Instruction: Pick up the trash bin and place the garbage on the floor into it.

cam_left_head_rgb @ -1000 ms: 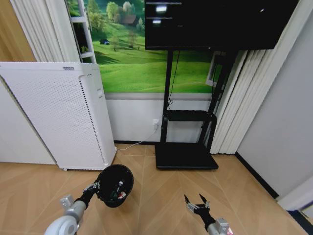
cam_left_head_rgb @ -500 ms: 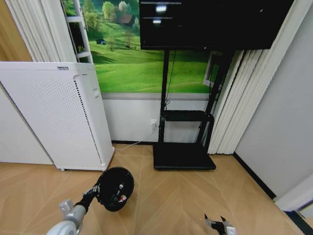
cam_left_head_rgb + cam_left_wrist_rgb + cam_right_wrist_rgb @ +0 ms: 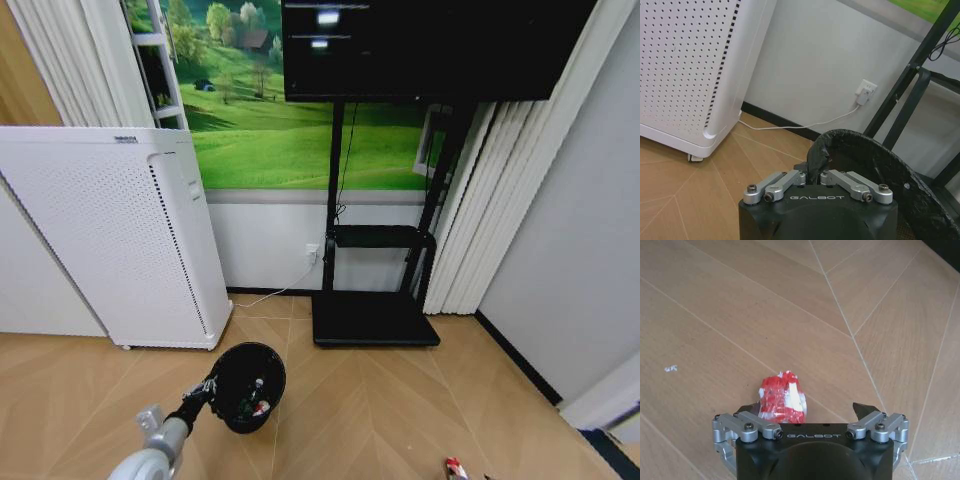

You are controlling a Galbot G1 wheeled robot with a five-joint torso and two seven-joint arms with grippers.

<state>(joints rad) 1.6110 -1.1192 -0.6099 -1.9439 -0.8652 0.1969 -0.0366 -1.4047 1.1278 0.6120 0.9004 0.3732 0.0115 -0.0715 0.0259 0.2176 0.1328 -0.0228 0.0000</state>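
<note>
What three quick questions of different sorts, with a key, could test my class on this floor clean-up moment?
1. True or false: the left hand is shut on the trash bin rim.
2. Which colours is the wrapper between the right hand's open fingers? A blue, B red-and-white, C green.
3. Fill in: the wrapper lies on the ___.

Key: 1 true; 2 B; 3 floor.

black wrist housing | white GALBOT lettering | silver screwed linkages | grey arm
</note>
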